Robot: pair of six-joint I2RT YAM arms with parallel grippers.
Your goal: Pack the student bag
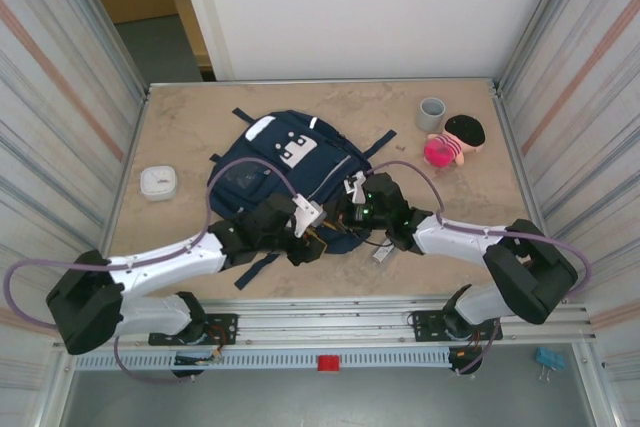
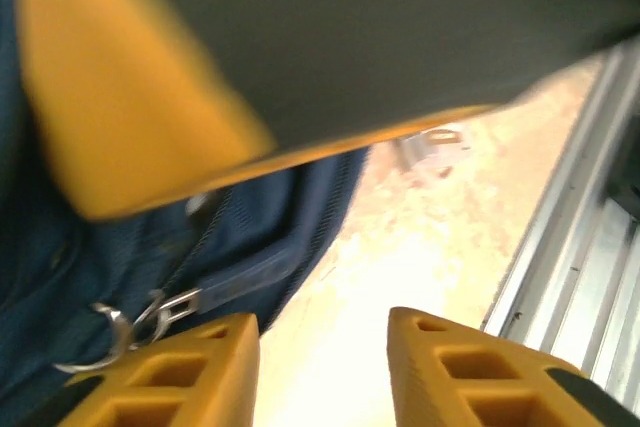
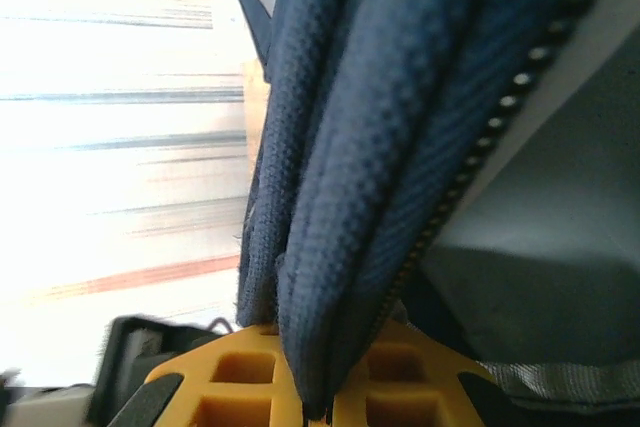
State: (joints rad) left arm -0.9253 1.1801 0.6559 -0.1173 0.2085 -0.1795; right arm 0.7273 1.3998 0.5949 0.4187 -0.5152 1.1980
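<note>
The student bag (image 1: 285,159), navy with white patches, lies flat in the middle of the table. Both grippers meet at its near edge. My right gripper (image 1: 352,209) is shut on a fold of the bag's navy fabric (image 3: 380,127) beside its zipper teeth, the cloth pinched between the yellow fingers (image 3: 240,372). My left gripper (image 2: 322,332) stands open just right of the bag's edge (image 2: 250,257), with bare table between its fingers. A metal zipper pull (image 2: 150,315) lies next to its left finger. A blurred yellow and dark shape (image 2: 330,37) hangs close above.
At the back right stand a grey cup (image 1: 431,113) and a pink doll (image 1: 455,141). A white round-faced box (image 1: 158,182) sits at the left. A small pale object (image 1: 383,250) lies near the right arm. Metal walls enclose the table.
</note>
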